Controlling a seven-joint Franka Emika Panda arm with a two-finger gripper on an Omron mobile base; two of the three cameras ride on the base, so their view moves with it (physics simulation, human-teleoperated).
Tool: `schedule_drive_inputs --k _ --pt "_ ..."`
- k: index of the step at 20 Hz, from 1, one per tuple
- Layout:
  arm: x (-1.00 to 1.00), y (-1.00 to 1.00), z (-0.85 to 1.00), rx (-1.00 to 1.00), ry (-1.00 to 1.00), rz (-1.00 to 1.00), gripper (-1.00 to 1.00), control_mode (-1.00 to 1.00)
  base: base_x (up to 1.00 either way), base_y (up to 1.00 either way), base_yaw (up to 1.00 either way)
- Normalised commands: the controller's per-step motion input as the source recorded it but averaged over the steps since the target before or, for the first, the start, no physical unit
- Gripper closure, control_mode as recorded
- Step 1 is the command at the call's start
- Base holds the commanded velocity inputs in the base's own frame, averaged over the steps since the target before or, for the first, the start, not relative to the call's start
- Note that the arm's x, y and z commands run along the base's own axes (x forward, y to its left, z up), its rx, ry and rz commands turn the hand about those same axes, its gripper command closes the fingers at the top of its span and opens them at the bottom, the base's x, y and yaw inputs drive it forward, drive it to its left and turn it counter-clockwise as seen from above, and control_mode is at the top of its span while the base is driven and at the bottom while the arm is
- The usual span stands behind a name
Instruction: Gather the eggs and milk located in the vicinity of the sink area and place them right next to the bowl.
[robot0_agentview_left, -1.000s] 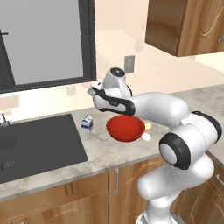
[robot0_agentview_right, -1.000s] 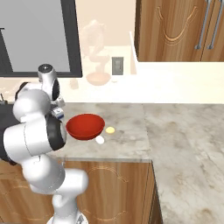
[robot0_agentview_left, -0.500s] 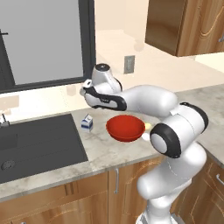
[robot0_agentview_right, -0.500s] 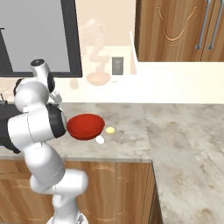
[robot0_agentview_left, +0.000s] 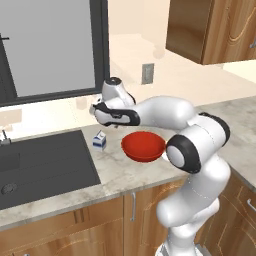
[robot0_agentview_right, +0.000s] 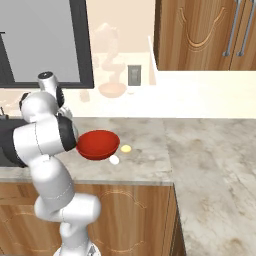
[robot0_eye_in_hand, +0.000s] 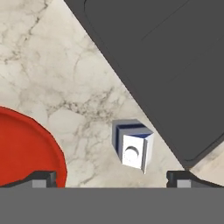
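Note:
The milk (robot0_agentview_left: 99, 141) is a small white and blue carton standing on the marble counter between the sink area (robot0_agentview_left: 40, 162) and the red bowl (robot0_agentview_left: 143, 146). My gripper (robot0_agentview_left: 100, 114) hangs open above the carton with nothing between its fingers. From the hand view, the milk (robot0_eye_in_hand: 132, 146) sits between the fingertips (robot0_eye_in_hand: 41, 178), with the bowl (robot0_eye_in_hand: 26, 148) on one side and the sink area (robot0_eye_in_hand: 175, 57) on the other. Two eggs lie right beside the bowl (robot0_agentview_right: 98, 144): a yellowish egg (robot0_agentview_right: 126, 148) and a white egg (robot0_agentview_right: 114, 160).
A thin faucet (robot0_agentview_left: 5, 137) stands at the back left of the basin. A dark-framed window (robot0_agentview_left: 50, 47) and a wall outlet (robot0_agentview_left: 147, 73) are behind the counter. Wooden cabinets (robot0_agentview_left: 215, 30) hang at the upper right. The counter (robot0_agentview_right: 210, 150) runs on to the right.
The arm has swung left from over the red bowl to over the milk carton. The gripper stayed open. Bowl, carton and eggs have not moved.

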Motion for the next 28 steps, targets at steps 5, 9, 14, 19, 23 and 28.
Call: schedule_drive_inputs --k 5,9,14,19,23,28 --pt "0.31 0.0 -0.36 0.0 0.01 0.09 -1.0 -1.0 0.0 0.0 0.0" --pt "0.42 0.15 -0.22 -0.01 0.09 0.07 -1.0 -1.0 0.0 0.0 0.0" --pt "0.4 0.31 -0.11 -0.04 0.15 0.01 -1.0 -1.0 0.0 0.0 0.0" --pt "0.3 0.29 -0.04 -0.08 0.12 0.0 -1.0 -1.0 0.0 0.0 0.0" --pt "0.14 0.03 -0.09 -0.08 0.09 0.0 -1.0 -1.0 0.0 0.0 0.0" --pt "0.0 0.0 -0.1 -0.05 0.04 0.0 -1.0 -1.0 0.0 0.0 0.0"
